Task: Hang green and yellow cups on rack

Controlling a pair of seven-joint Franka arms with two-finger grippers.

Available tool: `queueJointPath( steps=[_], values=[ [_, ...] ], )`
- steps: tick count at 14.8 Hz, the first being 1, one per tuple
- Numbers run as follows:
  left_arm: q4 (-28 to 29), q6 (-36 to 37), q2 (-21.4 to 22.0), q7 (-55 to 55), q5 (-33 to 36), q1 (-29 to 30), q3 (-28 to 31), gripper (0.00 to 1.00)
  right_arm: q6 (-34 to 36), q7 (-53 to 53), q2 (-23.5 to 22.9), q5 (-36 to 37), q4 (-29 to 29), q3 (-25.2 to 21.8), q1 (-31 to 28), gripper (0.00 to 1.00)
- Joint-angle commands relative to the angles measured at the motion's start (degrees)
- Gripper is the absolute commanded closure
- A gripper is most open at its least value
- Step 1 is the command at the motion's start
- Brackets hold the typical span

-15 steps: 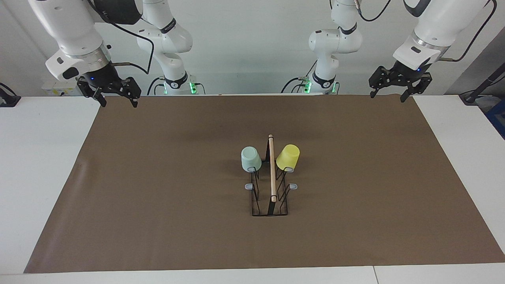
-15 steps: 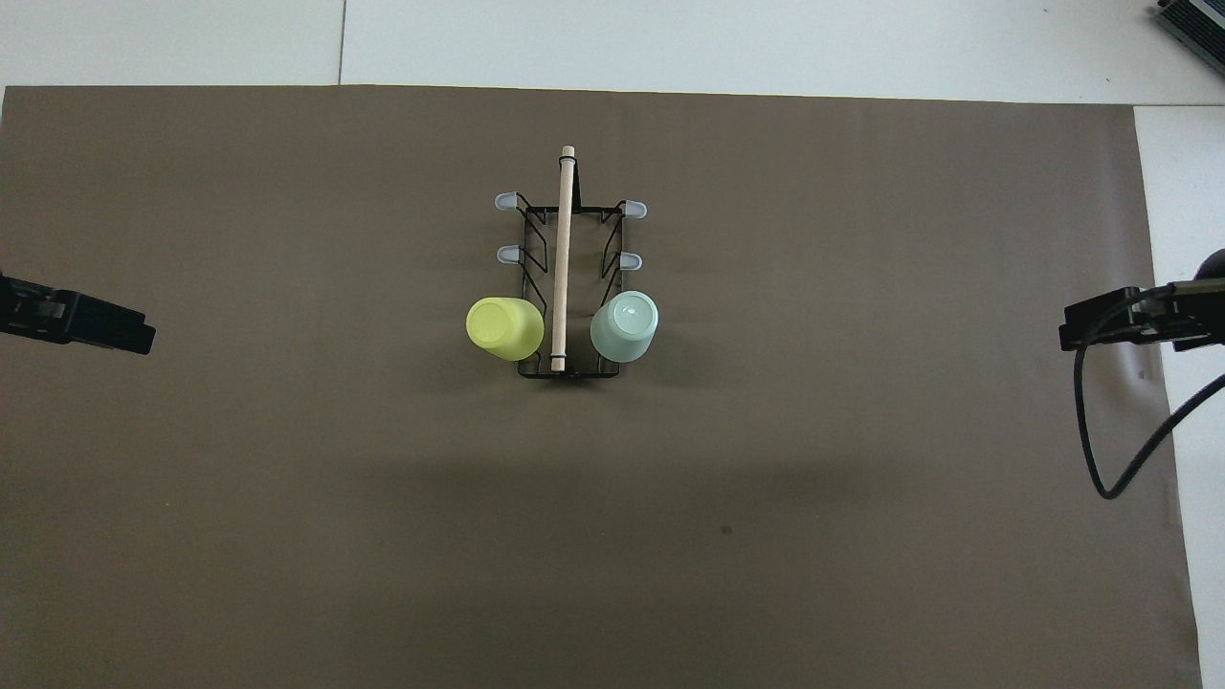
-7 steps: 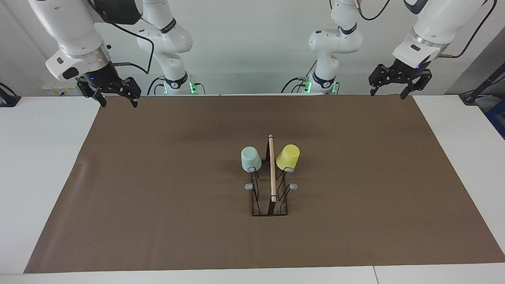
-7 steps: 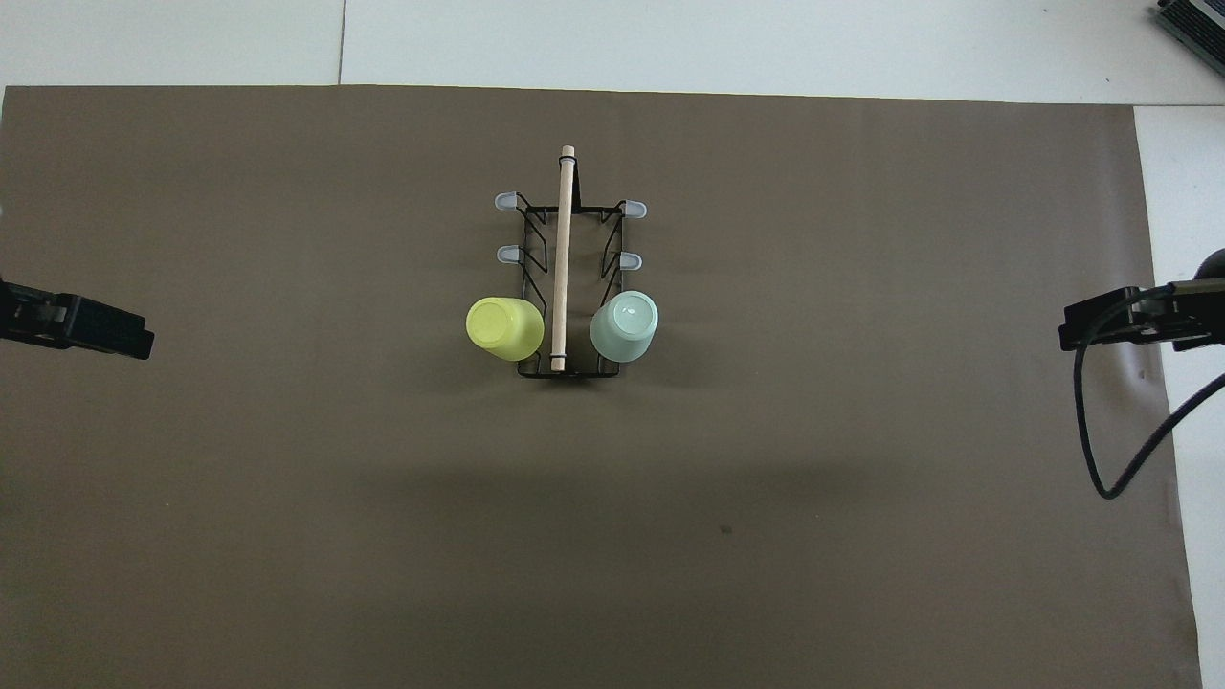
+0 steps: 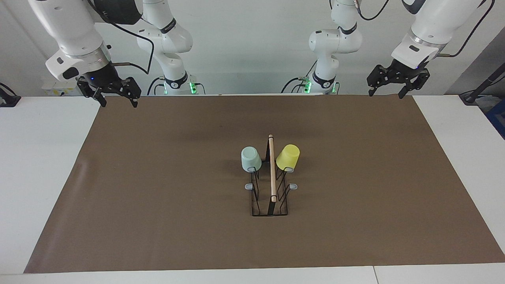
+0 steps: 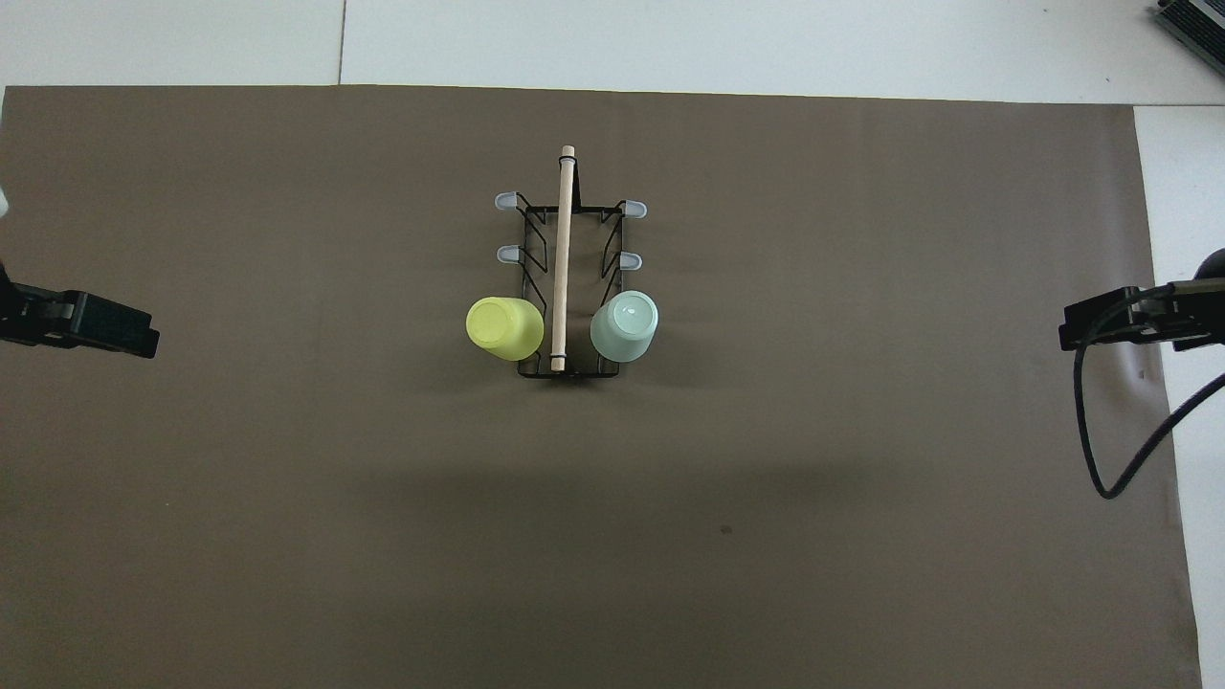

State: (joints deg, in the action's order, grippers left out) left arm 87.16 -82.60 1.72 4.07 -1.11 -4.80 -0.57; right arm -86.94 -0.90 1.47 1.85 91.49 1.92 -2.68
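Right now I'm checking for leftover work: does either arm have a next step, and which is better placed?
Neither. The green cup and yellow cup both sit upturned on the rack. The left pincer and right pincer hang open over the table's left and right sides, about equally removed from the rack.

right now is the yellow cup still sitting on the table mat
No, the yellow cup hangs upside down on a peg of the rack.

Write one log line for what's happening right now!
green cup: on rack | yellow cup: on rack | left gripper: open, raised | right gripper: open, raised
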Motion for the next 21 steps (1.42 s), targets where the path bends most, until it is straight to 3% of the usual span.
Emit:
queueJointPath(
  steps=[1,21],
  values=[
    [-0.59,1.38,0.30,-0.64,0.32,0.93,-0.49,0.00,-0.43,-0.68,0.82,-0.18,0.71,0.37,-0.66,0.00],
    [0.12,-0.02,0.39,0.24,0.41,0.85,-0.13,0.00,-0.43,-0.68,0.73,-0.18,0.71,0.37,-0.66,0.00]
  ],
)
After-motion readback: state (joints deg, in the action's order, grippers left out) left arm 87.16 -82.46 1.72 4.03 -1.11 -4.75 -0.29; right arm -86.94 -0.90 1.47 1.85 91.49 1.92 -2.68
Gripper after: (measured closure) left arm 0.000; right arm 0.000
